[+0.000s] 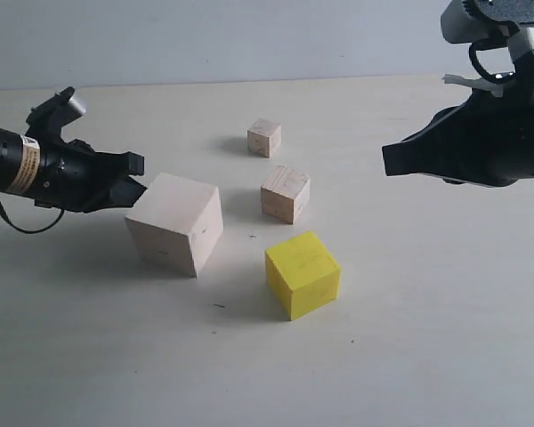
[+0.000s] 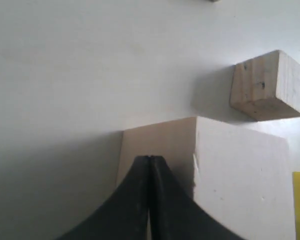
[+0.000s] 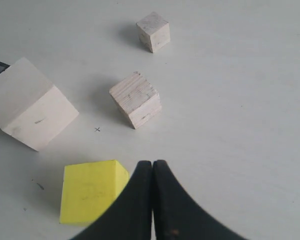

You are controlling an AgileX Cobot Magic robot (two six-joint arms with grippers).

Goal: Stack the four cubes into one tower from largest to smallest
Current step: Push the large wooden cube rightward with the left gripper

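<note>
Yellow cube (image 1: 303,274) nearest, loose on table (image 1: 427,338); medium cube (image 1: 285,193), small cube (image 1: 263,137) behind, none stacked. Left jaws together, tip at large cube (image 1: 175,222); right jaws together, aloft. Likely nudging base: push slowly, squarely.

The largest cube (image 1: 175,223) sits at the left of the table (image 1: 427,338), with the left gripper (image 1: 138,178) at its left face. The second-largest cube (image 1: 303,274) lies nearer the viewer, to its right. Just behind that is the third-largest cube (image 1: 285,193), and farther back the smallest cube (image 1: 264,137). All four stand apart. The right gripper (image 1: 387,160) hangs well off to the right.
</note>
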